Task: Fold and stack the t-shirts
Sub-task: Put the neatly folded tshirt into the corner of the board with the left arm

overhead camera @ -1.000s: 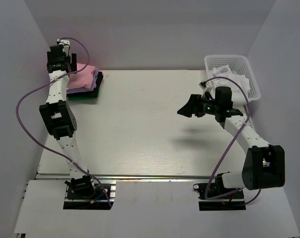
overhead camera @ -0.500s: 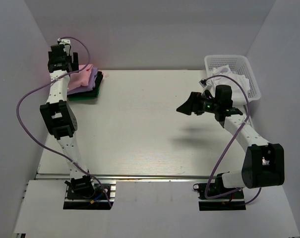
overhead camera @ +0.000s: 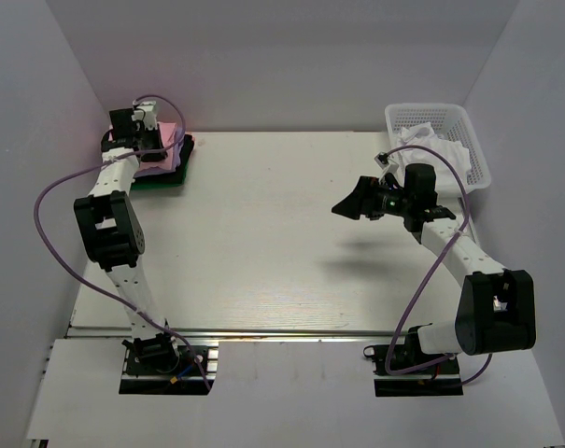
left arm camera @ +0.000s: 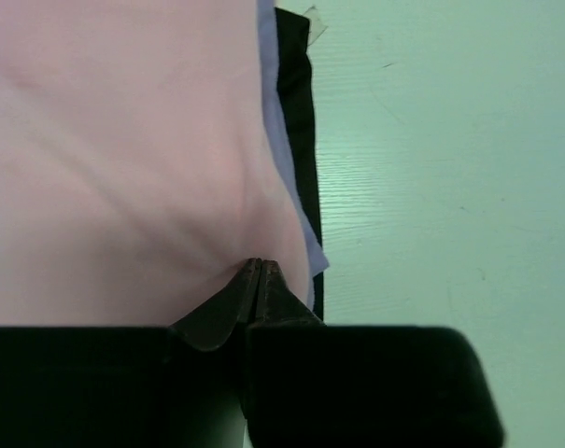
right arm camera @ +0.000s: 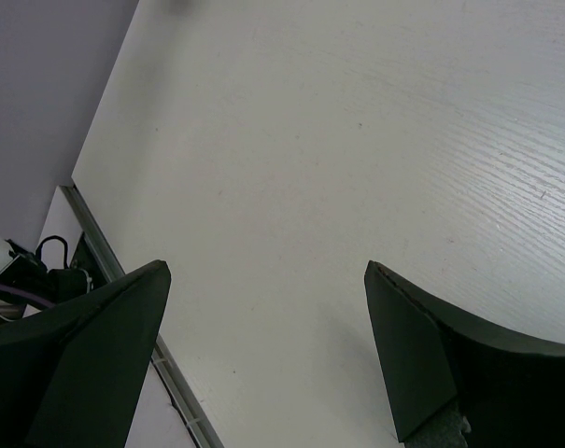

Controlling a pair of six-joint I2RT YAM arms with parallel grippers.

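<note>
Pink t-shirt [left arm camera: 114,159] in the tight-shut left pincer [left arm camera: 261,265]; right pincer [right arm camera: 265,273] wide open, empty

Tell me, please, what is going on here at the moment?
The left gripper is shut, its tips against the pink tee. That tee tops a stack at the far left corner of the table, over a lavender tee, a black tee and a green tee. Creases run toward the tips, but I cannot tell whether cloth is pinched. The right gripper hangs open and empty above the table, near the white basket, which holds pale cloth.
</note>
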